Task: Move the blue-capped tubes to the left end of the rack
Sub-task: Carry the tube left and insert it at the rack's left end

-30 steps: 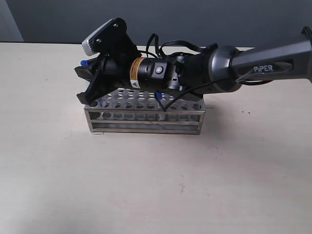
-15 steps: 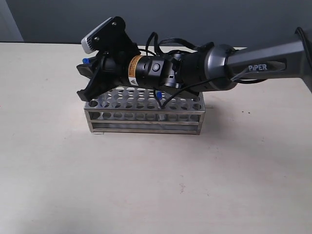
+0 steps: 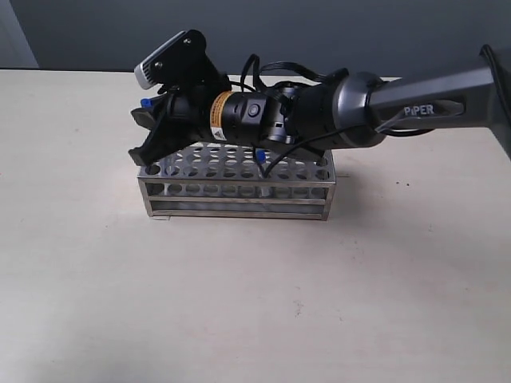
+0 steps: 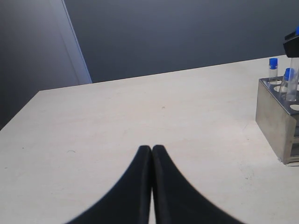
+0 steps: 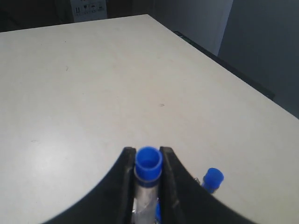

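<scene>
One blue-capped tube (image 5: 148, 164) clamped in right gripper (image 5: 146, 151) at 9 o'clock end of rack (image 3: 235, 191); lower body hidden, seating unclear. Arm hides rear holes. Left gripper (image 4: 152, 149) closed, empty.

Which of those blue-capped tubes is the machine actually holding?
The blue-capped tube clamped in the right tool, at the rack's left end; the other tubes stand untouched in its holes.

A pale cream table (image 3: 120, 303) is stretching across the scene, showing a few tiny dark specks (image 3: 297, 304). Behind it, a dark grey wall (image 3: 319, 32) is filling the whole background.
</scene>
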{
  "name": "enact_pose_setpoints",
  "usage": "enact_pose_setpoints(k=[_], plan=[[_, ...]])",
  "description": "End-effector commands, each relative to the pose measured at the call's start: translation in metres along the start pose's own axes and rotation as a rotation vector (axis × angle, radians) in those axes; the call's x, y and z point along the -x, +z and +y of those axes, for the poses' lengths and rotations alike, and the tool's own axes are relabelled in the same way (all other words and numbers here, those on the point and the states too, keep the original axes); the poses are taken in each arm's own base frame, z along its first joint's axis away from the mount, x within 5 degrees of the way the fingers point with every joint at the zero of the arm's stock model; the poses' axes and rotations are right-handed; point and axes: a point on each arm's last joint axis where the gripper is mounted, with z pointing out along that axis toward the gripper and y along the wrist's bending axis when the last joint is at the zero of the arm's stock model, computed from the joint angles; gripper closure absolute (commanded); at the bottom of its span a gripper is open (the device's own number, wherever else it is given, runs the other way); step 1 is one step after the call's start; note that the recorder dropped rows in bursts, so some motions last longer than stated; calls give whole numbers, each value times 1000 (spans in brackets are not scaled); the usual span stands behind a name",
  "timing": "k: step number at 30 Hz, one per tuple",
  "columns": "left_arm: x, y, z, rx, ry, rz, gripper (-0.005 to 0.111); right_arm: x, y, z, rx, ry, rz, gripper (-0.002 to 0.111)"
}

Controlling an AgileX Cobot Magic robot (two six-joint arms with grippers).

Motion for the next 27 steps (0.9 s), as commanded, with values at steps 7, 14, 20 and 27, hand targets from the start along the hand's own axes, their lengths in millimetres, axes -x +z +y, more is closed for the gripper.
enact_pose_setpoints(k=[7, 14, 20, 27], plan=[[2, 0, 0, -8, -5, -12, 106, -21, 11, 0, 7, 38, 48, 107], [2, 0, 0, -8, -5, -12, 106, -23, 12, 0, 8, 40, 52, 79], [2, 0, 0, -8, -5, -12, 106, -21, 9, -2, -12, 79, 67, 78], [2, 0, 0, -8, -5, -12, 106, -1, -2, -2, -20, 22, 72, 78]])
